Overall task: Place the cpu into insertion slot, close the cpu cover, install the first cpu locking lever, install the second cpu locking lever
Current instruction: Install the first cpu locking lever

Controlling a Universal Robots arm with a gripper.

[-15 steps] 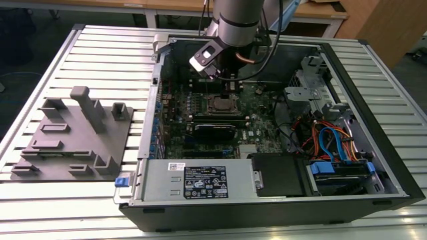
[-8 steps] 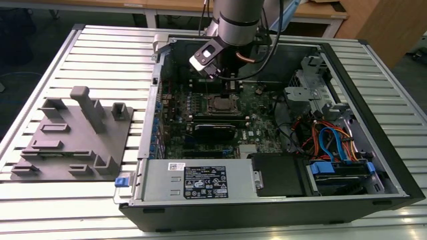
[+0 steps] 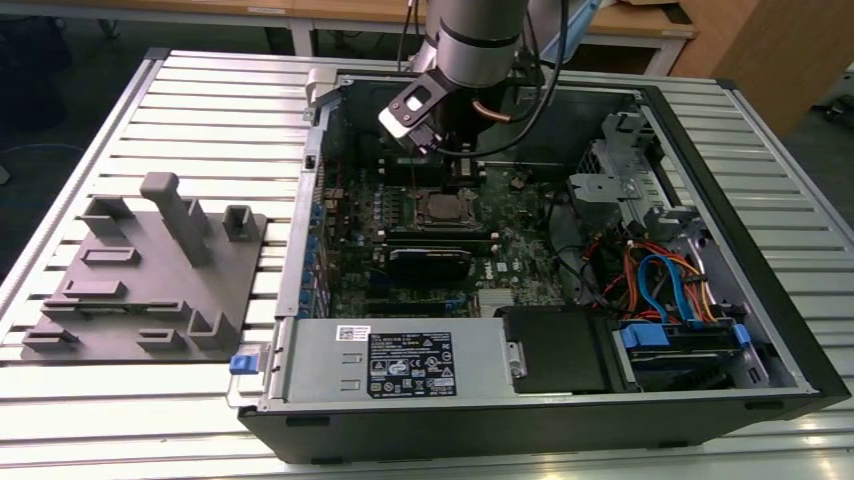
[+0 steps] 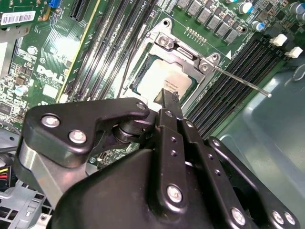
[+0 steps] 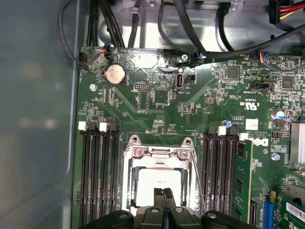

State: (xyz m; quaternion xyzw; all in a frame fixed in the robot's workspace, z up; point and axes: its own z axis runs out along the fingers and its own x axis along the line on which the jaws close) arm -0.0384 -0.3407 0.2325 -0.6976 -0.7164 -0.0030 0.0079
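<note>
Gripper (image 5: 163,192) fingers are pressed together with nothing between them, hanging just above the cpu (image 5: 159,180). The cpu sits in the insertion slot (image 3: 438,209) with the cpu cover (image 5: 157,153) down over its edges. Step in hand looks like the first locking lever (image 4: 243,82). Probably best done by pushing the rod near its free end with the closed tips, down and sideways under its catch, clear of the memory slots (image 5: 97,176). Second wrist view shows that rod standing free over the slots, apparently unlatched; first wrist view shows it as a thin line beside the cover. Exterior view places the arm (image 3: 474,40) inside the computer case (image 3: 787,330).
</note>
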